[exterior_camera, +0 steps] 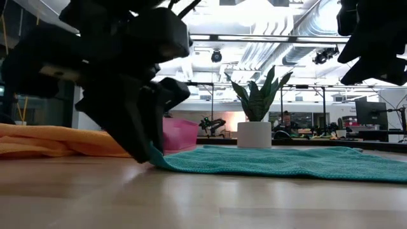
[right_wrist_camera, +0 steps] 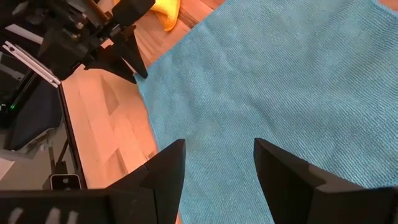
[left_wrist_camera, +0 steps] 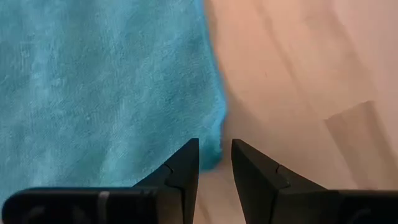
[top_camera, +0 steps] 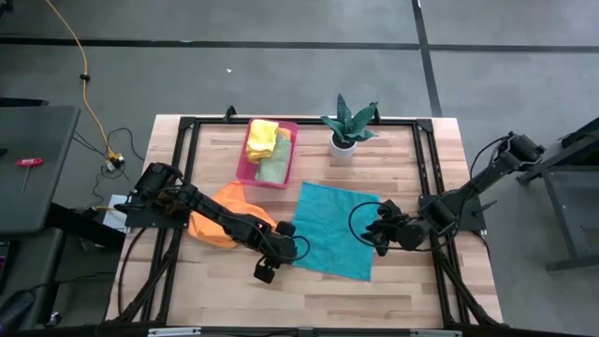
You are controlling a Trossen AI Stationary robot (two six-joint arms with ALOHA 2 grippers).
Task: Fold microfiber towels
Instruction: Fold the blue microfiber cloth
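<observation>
Working left to right: orange towel [top_camera: 227, 213] lies bunched under the left arm, behind the left gripper [top_camera: 272, 259], not flattened yet. Left gripper is down at the table on the near-left corner of the teal towel [top_camera: 335, 227]; the wrist view shows its fingers [left_wrist_camera: 184, 167] only a narrow gap apart, the corner just ahead of one tip, not clearly between them. Can't tell if cloth is actually pinched; low view shows the hem touching the fingertip.

Teal towel is spread flat mid-table, between the two grippers, one layer, no fold yet. Long axis judged to run from far to near, slightly skewed to the table edge; the corner at the left fingers points toward the near-left.

Right gripper [top_camera: 382, 231] hovers over the towel's right side, fingers [right_wrist_camera: 163, 172] wide apart, holding nothing, cloth directly under and ahead of them.

Step in hand, my read: grab both near corners for the first fold. To do well: get the left tips fully around the hem before closing, right one drops to matching corner, lift both evenly, carry across the long way so edges meet square.

Pink tray [top_camera: 267, 157] with yellow towels [top_camera: 263, 139] and a light green towel [top_camera: 274, 170] sits beyond, potted plant [top_camera: 346, 126] right of it.
</observation>
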